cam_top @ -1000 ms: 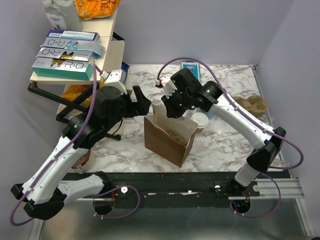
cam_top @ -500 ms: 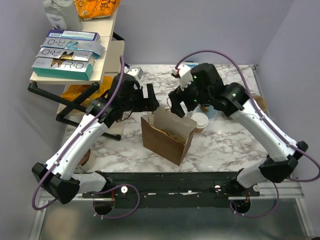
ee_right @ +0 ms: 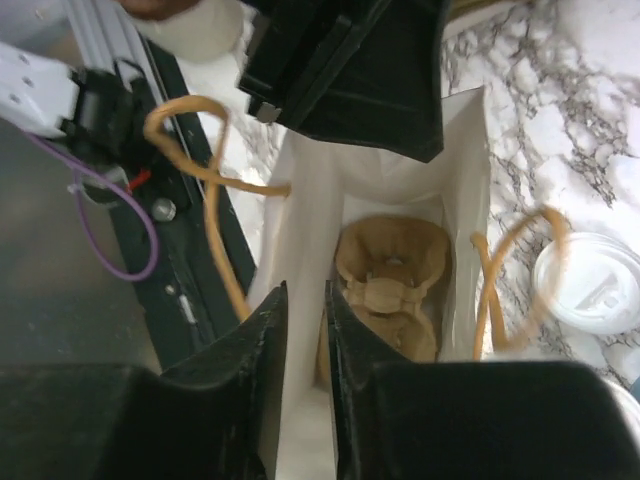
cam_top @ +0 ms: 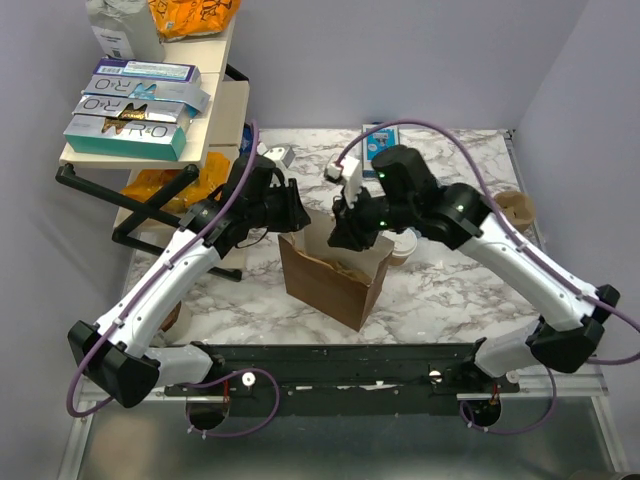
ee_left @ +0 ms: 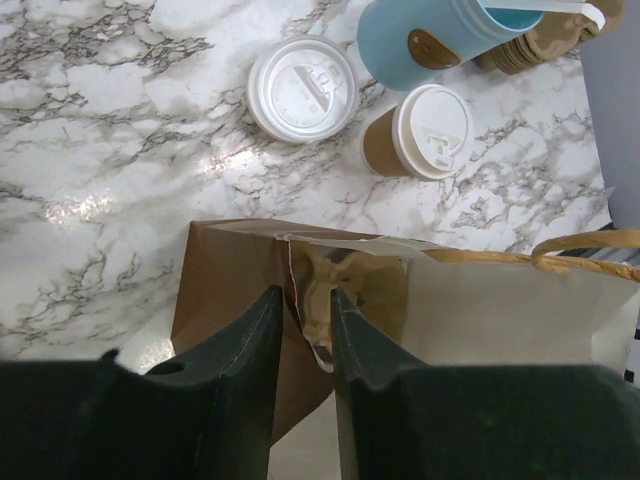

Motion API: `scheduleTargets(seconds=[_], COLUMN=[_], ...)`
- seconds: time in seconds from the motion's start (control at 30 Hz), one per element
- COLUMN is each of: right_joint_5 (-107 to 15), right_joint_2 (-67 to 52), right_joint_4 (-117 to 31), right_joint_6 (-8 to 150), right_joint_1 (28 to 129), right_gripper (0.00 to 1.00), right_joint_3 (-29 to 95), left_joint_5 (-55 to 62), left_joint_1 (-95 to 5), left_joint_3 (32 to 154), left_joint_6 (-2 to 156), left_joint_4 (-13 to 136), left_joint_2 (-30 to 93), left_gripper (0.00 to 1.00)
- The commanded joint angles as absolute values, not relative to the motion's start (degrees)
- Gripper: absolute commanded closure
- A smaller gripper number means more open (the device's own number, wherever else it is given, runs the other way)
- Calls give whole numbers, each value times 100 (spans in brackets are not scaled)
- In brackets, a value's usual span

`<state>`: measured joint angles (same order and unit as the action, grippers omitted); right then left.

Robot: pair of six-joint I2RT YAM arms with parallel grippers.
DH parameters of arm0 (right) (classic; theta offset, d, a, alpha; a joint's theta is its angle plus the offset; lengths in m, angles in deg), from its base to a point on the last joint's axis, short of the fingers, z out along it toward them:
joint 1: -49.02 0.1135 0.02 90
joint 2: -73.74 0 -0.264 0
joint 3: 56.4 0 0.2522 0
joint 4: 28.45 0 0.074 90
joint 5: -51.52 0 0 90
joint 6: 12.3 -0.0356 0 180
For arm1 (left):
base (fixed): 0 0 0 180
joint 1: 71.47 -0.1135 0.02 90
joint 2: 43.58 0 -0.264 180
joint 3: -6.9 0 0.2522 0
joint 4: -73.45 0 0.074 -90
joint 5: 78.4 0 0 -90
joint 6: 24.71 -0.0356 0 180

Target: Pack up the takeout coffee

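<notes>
Where both hung just off the brown paper bag [cam_top: 325,285] a moment ago, the left end effector [ee_left: 303,300] is now closing on its rim and the right end effector [ee_right: 305,300] is moving empty over its opening. The takeout coffee [ee_left: 425,135] stands lidded on the tabletop [ee_left: 120,150] beyond the bag, next to a blue mug [ee_left: 440,35]. From above, the right arm [cam_top: 510,250] hides only part of the cup.

Quick count: two arms [cam_top: 170,290], so a left gripper [ee_left: 305,300] and a right gripper [ee_right: 305,295]. One brown bag [cam_top: 325,285] with two handles [ee_right: 215,190]. Two pulp carriers, one in the bag [ee_right: 390,275] and one far right on the table [cam_top: 450,290]. Two white lids [ee_left: 302,88], one tan cup [ee_left: 378,145] showing, one blue mug [ee_left: 430,35]. Three boxes [cam_top: 130,105] stacked far left.
</notes>
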<state>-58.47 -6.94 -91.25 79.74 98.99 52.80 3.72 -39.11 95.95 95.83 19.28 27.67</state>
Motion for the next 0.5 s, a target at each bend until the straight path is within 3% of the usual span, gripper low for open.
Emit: scheduleTargets(seconds=[0.0,0.2,0.47], right_joint_5=[-5440,-5360,-5280], right_joint_2=[-1290,-1784,-1547], right_joint_4=[-9135,-9292,-9337], right_joint_6=[8507,8912,9149], right_joint_1=[10034,10026,10026], right_gripper=[74,80,84], right_joint_3=[5027,4966,3903], left_joint_5=[185,307,834], left_joint_1=[-3921,-3921,-3930], left_joint_3=[9441,9467,9449], left_joint_6=[9543,9578,9710], left_joint_4=[1969,1899,1724], left_joint_2=[2621,2630,2533], left_gripper=[76,100,100])
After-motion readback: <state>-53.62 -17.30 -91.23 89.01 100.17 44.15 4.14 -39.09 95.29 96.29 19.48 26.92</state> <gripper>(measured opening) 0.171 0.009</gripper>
